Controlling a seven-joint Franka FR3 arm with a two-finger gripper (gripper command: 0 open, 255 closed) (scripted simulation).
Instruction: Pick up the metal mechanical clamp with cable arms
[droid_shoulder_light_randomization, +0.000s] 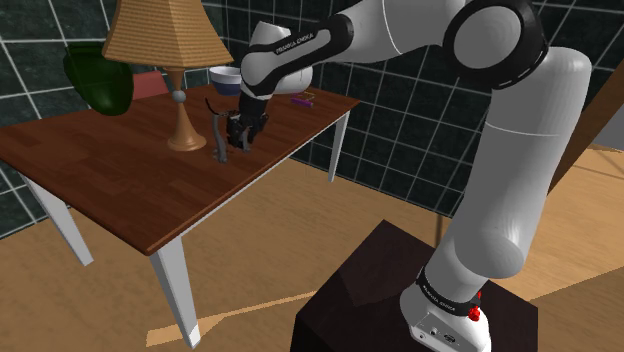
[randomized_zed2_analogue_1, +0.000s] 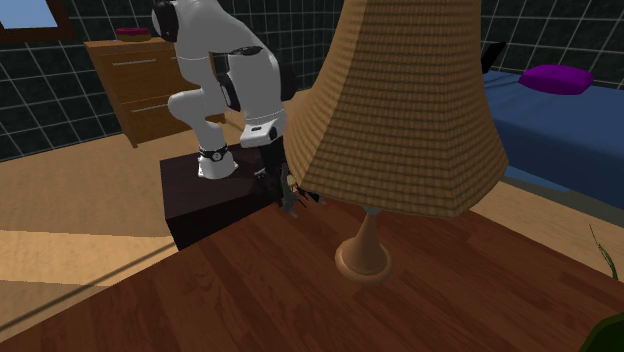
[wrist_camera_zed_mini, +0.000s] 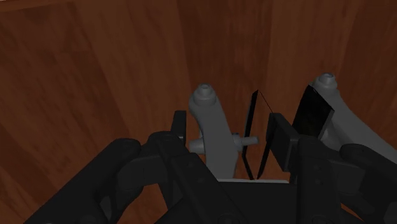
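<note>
A dark grey metal clamp (droid_shoulder_light_randomization: 217, 135) with a curved cable arm stands upright on the brown wooden table (droid_shoulder_light_randomization: 120, 185), just beside the lamp's foot. My black gripper (droid_shoulder_light_randomization: 238, 133) reaches down to it from the shoulder view's right. In the wrist view the clamp's grey arm (wrist_camera_zed_mini: 210, 121) with its pin and a thin black plate sits between my fingers (wrist_camera_zed_mini: 178, 127), and neither finger presses against it; my gripper (wrist_camera_zed_mini: 226, 137) is still open around it. A second grey arm (wrist_camera_zed_mini: 337, 111) lies outside the other finger. The second exterior view has my gripper (randomized_zed2_analogue_1: 290, 192) half hidden behind the lampshade.
A table lamp (droid_shoulder_light_randomization: 165, 40) with a woven shade stands close to the clamp, and its shade (randomized_zed2_analogue_1: 400, 100) blocks much of the second exterior view. A white bowl (droid_shoulder_light_randomization: 226, 78), a small purple object (droid_shoulder_light_randomization: 303, 98) and a green plant (droid_shoulder_light_randomization: 97, 78) sit at the table's far side.
</note>
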